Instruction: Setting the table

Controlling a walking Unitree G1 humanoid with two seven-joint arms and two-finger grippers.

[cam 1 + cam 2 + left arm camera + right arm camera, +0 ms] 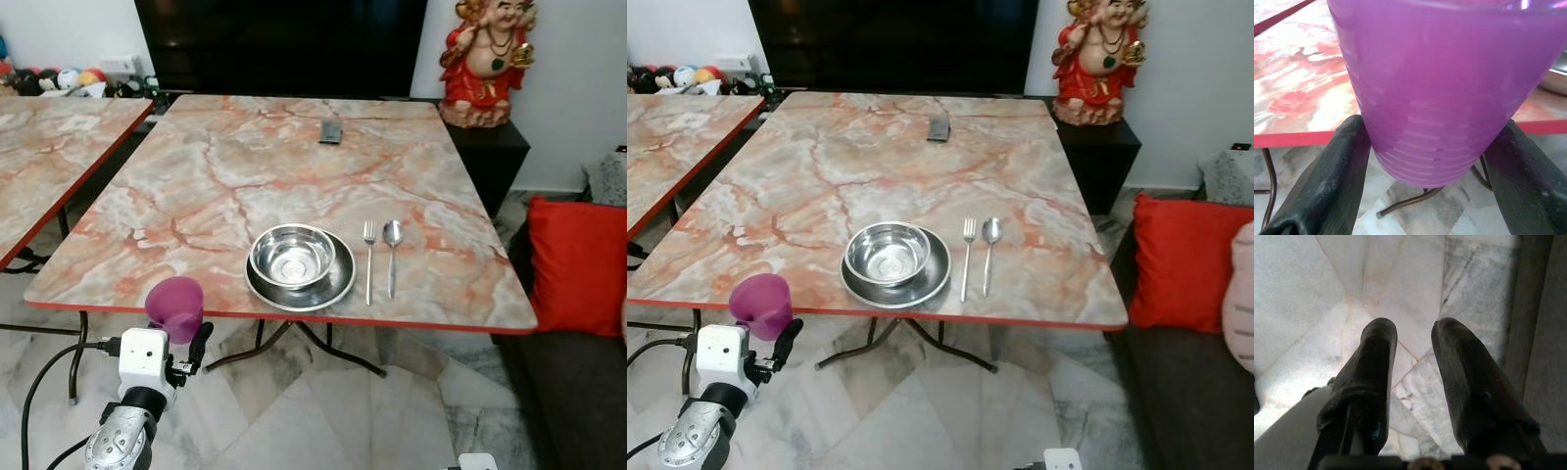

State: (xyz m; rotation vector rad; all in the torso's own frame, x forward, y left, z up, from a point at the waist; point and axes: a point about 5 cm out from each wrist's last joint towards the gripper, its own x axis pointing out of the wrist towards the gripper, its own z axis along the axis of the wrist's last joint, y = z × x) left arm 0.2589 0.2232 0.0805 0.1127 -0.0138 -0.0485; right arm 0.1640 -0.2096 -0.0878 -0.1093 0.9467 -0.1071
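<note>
The translucent purple plastic cup (175,306) is clasped upright by the left gripper (182,345) just short of the marble-patterned table's near edge (118,309); the steel bowl (292,256) lies ahead-right.

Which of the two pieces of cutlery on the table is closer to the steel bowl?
The fork. It lies just right of the plate that holds the steel bowl, while the spoon lies further right, on the fork's far side.

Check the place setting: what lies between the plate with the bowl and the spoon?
The fork lies there, parallel to the spoon, just right of the plate holding the bowl. Both eye views show it. The left gripper holds the purple cup at the table's near edge.
</note>
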